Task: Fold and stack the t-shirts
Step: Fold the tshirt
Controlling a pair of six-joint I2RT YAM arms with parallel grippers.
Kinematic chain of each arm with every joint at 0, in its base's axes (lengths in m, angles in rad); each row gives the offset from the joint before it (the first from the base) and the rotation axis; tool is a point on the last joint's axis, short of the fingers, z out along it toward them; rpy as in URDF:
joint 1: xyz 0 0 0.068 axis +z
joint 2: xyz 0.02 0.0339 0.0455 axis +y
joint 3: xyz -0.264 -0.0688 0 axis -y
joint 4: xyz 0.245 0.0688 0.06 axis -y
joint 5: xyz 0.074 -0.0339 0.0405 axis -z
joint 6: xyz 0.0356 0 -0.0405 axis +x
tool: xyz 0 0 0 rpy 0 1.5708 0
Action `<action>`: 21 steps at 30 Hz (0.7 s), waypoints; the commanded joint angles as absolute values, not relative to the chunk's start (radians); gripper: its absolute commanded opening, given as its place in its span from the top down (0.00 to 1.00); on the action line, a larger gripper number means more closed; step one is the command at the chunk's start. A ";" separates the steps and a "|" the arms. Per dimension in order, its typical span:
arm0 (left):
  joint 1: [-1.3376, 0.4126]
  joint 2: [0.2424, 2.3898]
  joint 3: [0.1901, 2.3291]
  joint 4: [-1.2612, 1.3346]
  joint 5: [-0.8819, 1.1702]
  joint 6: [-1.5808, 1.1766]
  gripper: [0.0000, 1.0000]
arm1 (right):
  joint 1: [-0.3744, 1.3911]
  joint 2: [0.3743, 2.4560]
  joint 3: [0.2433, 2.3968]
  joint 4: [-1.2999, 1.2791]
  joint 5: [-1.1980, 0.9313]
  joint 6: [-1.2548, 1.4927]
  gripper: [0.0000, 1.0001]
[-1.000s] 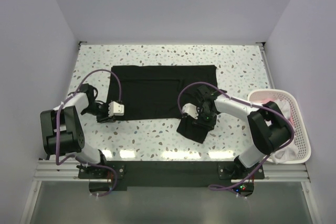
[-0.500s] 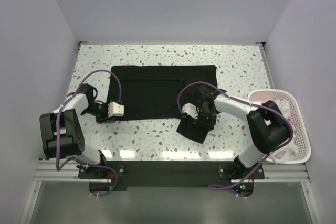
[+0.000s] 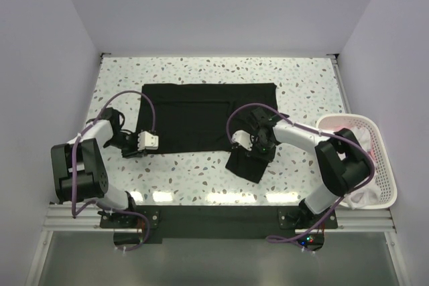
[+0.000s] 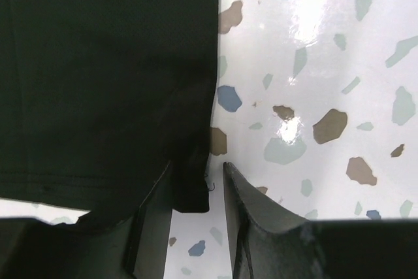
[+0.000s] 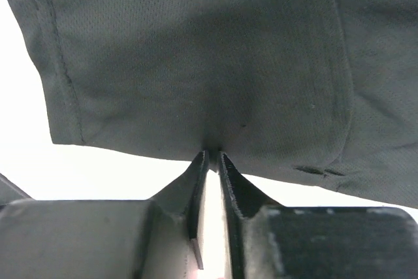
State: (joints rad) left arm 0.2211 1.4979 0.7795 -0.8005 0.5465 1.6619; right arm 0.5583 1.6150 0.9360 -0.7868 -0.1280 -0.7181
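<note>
Black t-shirt [image 3: 201, 115] is the piece in hand; both arms are at its near edge. Right gripper [image 5: 210, 161]: jaws pressed almost together, clamped on a small pucker of fabric right at the tips, with a stitched seam running off to the upper left of the wrist frame. Left gripper [image 4: 197, 181]: jaws apart, straddling the shirt's corner. The cloth touches the finger [image 4: 153, 220] on the left of that frame, and a sliver of table shows before the other one, so you have no pinch there yet.

Outward, in the top view, the shirt lies flat across the middle of the speckled table [image 3: 301, 78]. Its lower-right part is a sleeve, sticking out flat toward the near side by the right gripper. Basket [image 3: 383, 165] sits at the right edge, well apart, with pale shirts [image 3: 362, 195] in it, not yet folded.

Watch-outs, my read:
- The right hold is tip-only, so a fast pull could let the fabric slide out.
- Lift the left side before closing and the corner won't come up, so the fold goes crooked.
- Uneven travel between the two arms would skew the edge.
- The sleeve may get trapped inside the fold as a lump.
</note>
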 commanded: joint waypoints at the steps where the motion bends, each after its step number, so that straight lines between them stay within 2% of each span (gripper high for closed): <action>1: 0.222 1.525 0.762 -0.790 0.523 1.666 0.60 | 0.564 1.611 0.922 -0.770 -0.129 -0.723 0.90; 3: 0.222 1.526 0.749 -0.788 0.514 1.672 0.64 | 0.564 1.602 0.922 -0.776 -0.127 -0.713 0.99; 4: 0.222 1.525 0.744 -0.788 0.506 1.675 0.66 | 0.565 1.600 0.922 -0.782 -0.127 -0.710 1.00; 9: 0.222 1.513 0.723 -0.796 0.495 1.677 0.76 | 0.564 1.565 0.907 -0.805 -0.140 -0.683 1.00; 12: 0.222 1.496 0.710 -0.808 0.494 1.686 0.86 | 0.566 1.539 0.890 -0.813 -0.146 -0.673 1.00; 13: 0.222 1.490 0.706 -0.811 0.495 1.687 0.93 | 0.566 1.520 0.887 -0.822 -0.152 -0.667 1.00; 15: 0.222 1.467 0.703 -0.822 0.499 1.689 1.00 | 0.565 1.499 0.885 -0.839 -0.161 -0.657 1.00; 21: 0.248 1.427 0.747 -0.934 0.540 1.716 1.00 | 0.568 1.367 0.879 -0.882 -0.187 -0.626 1.00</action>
State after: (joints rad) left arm 0.2321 1.4582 0.7326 -0.8383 0.5335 1.6741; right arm 0.5629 1.4422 0.8799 -0.8371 -0.1520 -0.6571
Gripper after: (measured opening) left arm 0.014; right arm 0.008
